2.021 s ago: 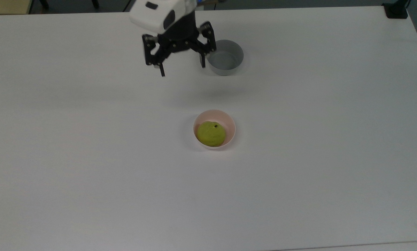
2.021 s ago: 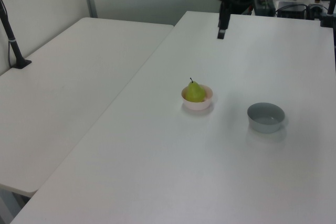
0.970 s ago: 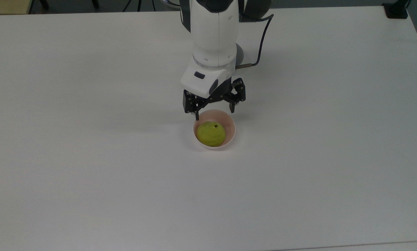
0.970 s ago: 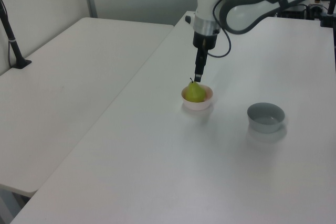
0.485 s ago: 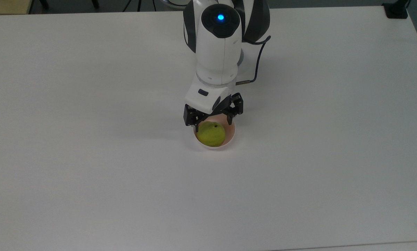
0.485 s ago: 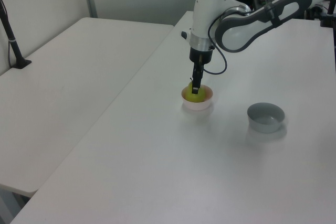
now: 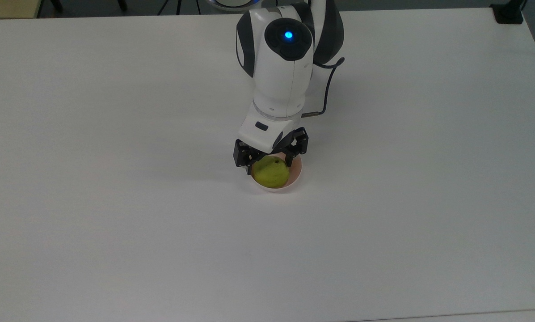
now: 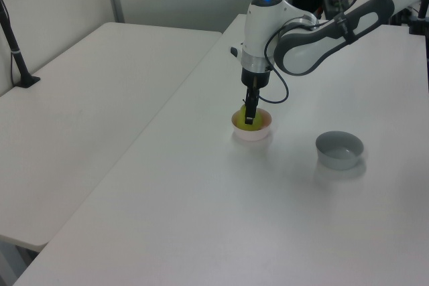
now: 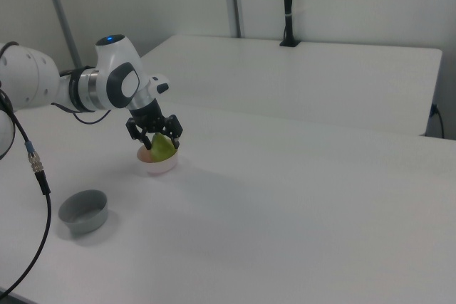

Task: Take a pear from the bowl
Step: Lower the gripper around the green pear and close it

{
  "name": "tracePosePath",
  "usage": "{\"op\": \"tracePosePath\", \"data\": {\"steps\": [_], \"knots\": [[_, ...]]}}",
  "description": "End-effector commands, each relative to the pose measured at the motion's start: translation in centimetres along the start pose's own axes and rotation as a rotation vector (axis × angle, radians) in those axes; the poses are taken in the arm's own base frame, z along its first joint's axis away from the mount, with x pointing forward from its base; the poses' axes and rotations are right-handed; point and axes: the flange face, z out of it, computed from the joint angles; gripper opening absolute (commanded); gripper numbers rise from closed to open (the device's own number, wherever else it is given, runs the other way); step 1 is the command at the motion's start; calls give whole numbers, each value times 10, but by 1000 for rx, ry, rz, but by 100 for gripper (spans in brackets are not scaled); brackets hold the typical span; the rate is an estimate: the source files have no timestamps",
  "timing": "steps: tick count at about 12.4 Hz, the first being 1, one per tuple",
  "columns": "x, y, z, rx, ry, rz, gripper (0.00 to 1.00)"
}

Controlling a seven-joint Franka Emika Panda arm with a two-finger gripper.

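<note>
A yellow-green pear (image 7: 272, 174) stands stem up in the small pale pink bowl (image 7: 297, 172) near the middle of the white table. My gripper (image 7: 271, 164) points straight down over the bowl, open, one finger on each side of the pear's upper body. The right view has the pear (image 9: 164, 148) between the two black fingers (image 9: 142, 140) above the pink bowl (image 9: 158, 166). A finger in the left view covers part of the pear (image 8: 243, 116) in the bowl (image 8: 253, 132). I cannot tell whether the pads touch the fruit.
An empty grey bowl (image 8: 340, 149) stands apart from the pink one, also low at the right view's left (image 9: 84, 211). A second white table (image 8: 80, 112) adjoins, with a black post (image 8: 17, 51). A dark cable (image 7: 325, 89) hangs off the arm.
The arm travelled from higher up to above the pink bowl, then lowered. In the last half second the open fingers sank further around the pear, which stayed put.
</note>
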Motion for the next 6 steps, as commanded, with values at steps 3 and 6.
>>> {"op": "tracePosePath", "data": {"steps": [3,6], "knots": [[3,-13,5,-35,19,-3,36],[4,-13,1,-36,21,-3,26]]}}
